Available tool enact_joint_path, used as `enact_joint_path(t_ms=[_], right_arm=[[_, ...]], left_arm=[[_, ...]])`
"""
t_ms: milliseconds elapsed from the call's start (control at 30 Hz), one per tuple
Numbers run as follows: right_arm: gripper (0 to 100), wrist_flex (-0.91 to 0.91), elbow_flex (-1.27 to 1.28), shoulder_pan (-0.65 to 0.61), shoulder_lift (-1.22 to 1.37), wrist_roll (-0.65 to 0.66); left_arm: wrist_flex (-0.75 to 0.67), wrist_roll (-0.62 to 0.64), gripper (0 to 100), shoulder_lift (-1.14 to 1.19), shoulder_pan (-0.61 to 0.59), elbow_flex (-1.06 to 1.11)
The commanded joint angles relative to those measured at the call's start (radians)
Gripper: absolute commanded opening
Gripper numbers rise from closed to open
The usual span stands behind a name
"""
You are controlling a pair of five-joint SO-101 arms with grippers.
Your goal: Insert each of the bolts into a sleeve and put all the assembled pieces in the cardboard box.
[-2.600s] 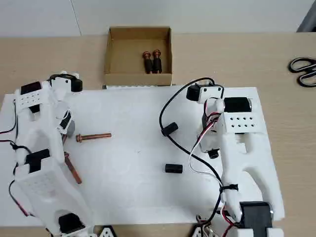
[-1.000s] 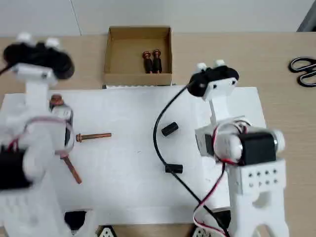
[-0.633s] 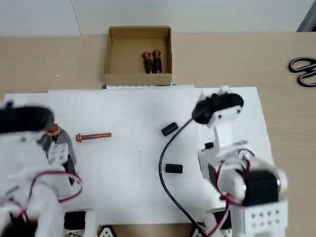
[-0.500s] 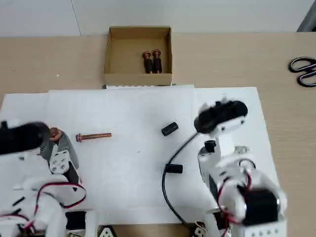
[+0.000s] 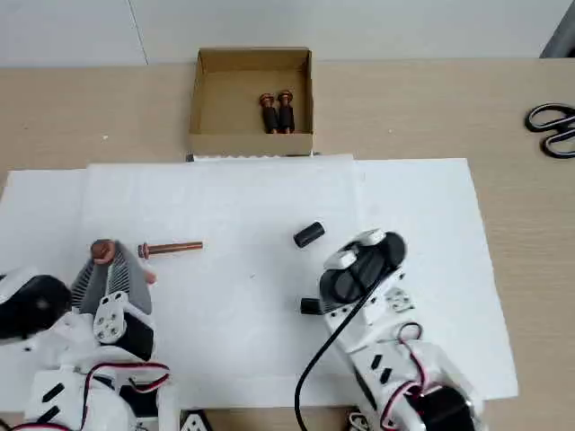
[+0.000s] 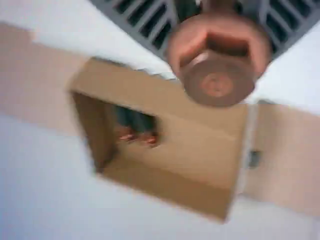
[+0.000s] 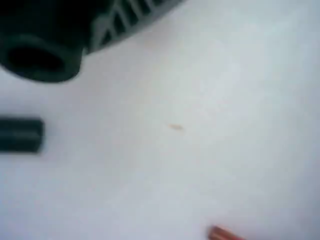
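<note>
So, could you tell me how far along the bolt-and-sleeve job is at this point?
Done: two assembled pieces lie in the cardboard box. In hand: the left gripper holds a bolt, not yet in a sleeve. Left: a second bolt, one sleeve and the other sleeve lie loose on the white sheet; both bolts need sleeving and boxing.

Cardboard box (image 5: pixel 205 99): open, two assembled pieces (image 5: pixel 277 111) side by side inside.
Copper bolt (image 5: pixel 171 248): lying flat.
Second bolt (image 5: pixel 102 251): clamped in left gripper (image 5: pixel 105 262), head outward.
Black sleeve (image 5: pixel 308 234): lying loose.
Second sleeve (image 5: pixel 309 306): partly hidden.
</note>
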Motion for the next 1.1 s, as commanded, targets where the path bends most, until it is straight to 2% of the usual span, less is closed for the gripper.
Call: enact_joint_path(t_ms=[0, 167, 367, 633, 767, 1067], right_arm=[[0.2, -0.128, 0.038, -0.085, -0.005, -0.031], [0.2, -0.275, 0.089, -0.194, -0.013, -0.015], [0.2, -0.295, 0.091, -0.328, -0.015, -0.02], [0.2, -0.381, 0.086, -0.389, -0.013, -0.011], [0.2, -0.383, 0.091, -0.387, -0.013, 0.041], [0.2, -0.386, 0.129, -0.384, -0.013, 0.037]], left_arm=[[-0.087, 0.089, 1, -0.002, 0.1, 0.016], [-0.176, 0.163, 1, -0.003, 0.201, 0.101], [-0.288, 0.167, 1, 0.0, 0.313, 0.131], [-0.307, 0.167, 1, -0.005, 0.414, 0.208], [-0.308, 0.167, 1, -0.005, 0.422, 0.213], [-0.302, 0.167, 1, 0.002, 0.423, 0.174]])
